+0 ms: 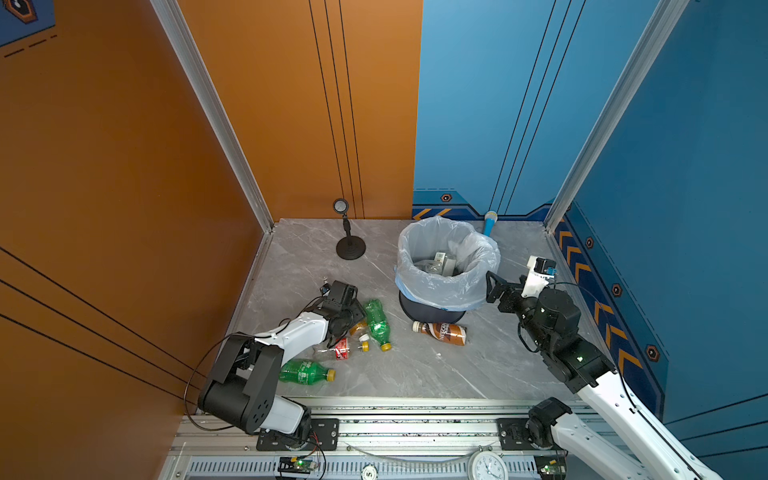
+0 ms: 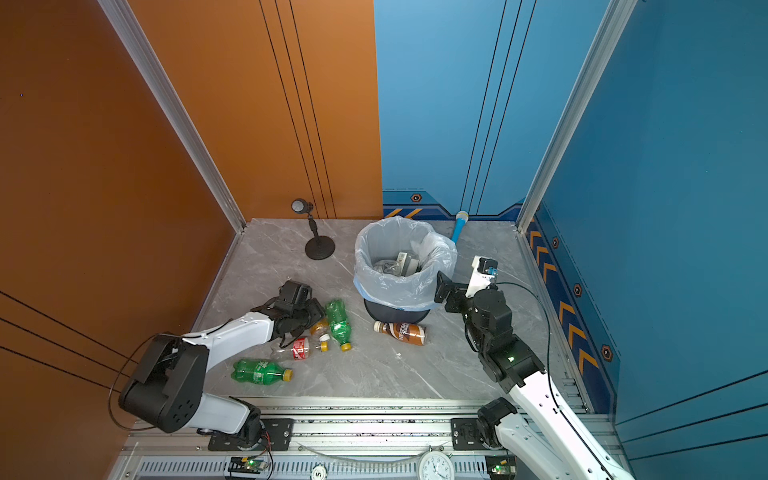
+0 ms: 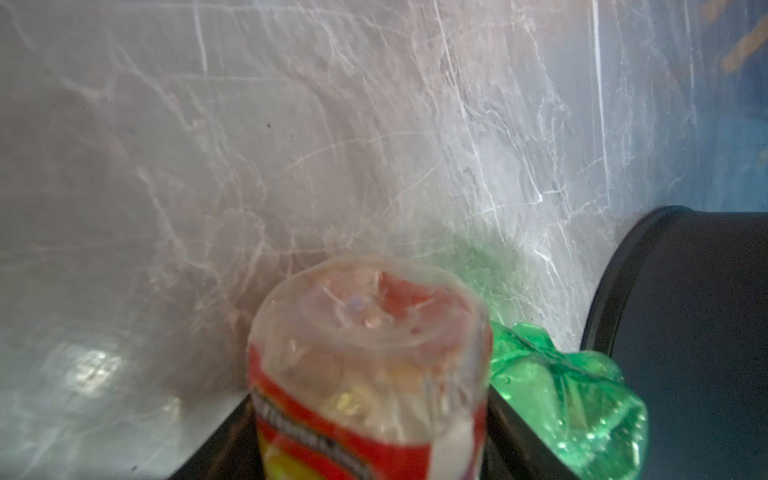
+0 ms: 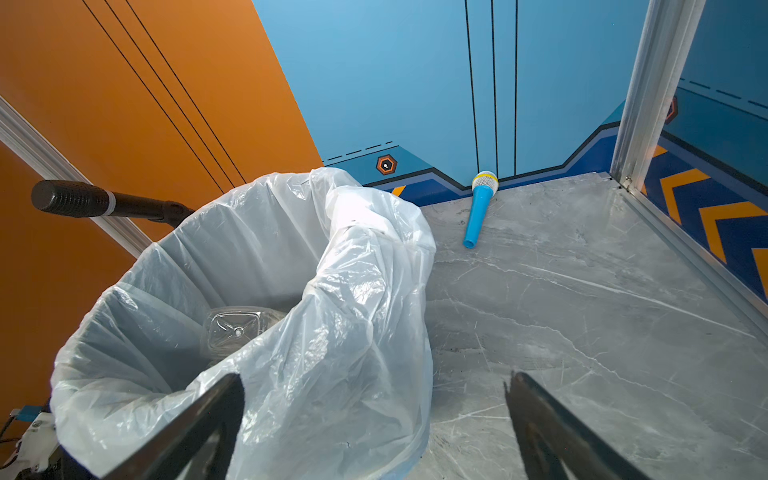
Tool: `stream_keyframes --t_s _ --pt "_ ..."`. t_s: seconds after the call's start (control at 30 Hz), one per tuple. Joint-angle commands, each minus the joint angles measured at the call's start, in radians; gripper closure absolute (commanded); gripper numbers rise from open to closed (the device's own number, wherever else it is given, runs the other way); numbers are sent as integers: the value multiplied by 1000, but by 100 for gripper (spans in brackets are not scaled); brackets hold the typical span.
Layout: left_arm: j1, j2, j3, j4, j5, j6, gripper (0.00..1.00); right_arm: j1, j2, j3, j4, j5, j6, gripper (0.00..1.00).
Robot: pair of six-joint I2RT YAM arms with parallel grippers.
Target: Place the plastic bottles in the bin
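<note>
Inside a booth walled orange on the left and blue on the right, a grey marble worktop [image 1: 415, 374] carries the scattered bottles. The left tool [image 1: 353, 322], low and left of centre, is closing around a clear bottle [image 3: 365, 332] with a red and yellow band. In the left wrist view its dark fingers [image 3: 507, 432] lie on both sides of the bottle, though that picture is blurred. A green bottle [image 1: 377, 322] lies just right of that tool, its base pointing toward the far wall. Nearer, a red-label bottle [image 1: 341, 349] lies flat, and a second green bottle [image 1: 305, 372] lies at the near left beside the left arm. A brown bottle [image 1: 442, 332] lies on its side just in front of the bin. The bin stands at the far centre, its white bag [image 4: 353, 332] draped over the rim, with clear bottles [image 1: 436, 262] already inside. The right tool [image 4: 376, 376] hangs spread wide and empty just right of the bin. A black stand [image 1: 350, 245] stands at the far left, and a blue microphone [image 1: 489, 222] lies against the far wall.
</note>
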Motion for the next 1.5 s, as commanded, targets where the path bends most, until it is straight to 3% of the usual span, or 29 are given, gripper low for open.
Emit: stream_keyframes --t_s 0.0,0.37,0.7,0.93,1.17,1.47 --pt "-6 24 39 34 21 -21 32 -12 -14 -9 15 -20 9 0" --pt "-2 8 64 53 47 -45 41 -35 -31 -20 12 -31 15 0" --pt "9 -302 154 -49 13 68 42 -43 -47 -23 9 -36 26 0" --pt "-47 -443 282 -30 -18 211 43 -46 -49 -34 17 -48 44 0" --pt "-157 -318 480 20 -13 315 43 -47 -54 -36 16 -55 54 0" --pt "-291 57 833 55 56 417 43 -51 -90 -44 -7 -50 60 0"
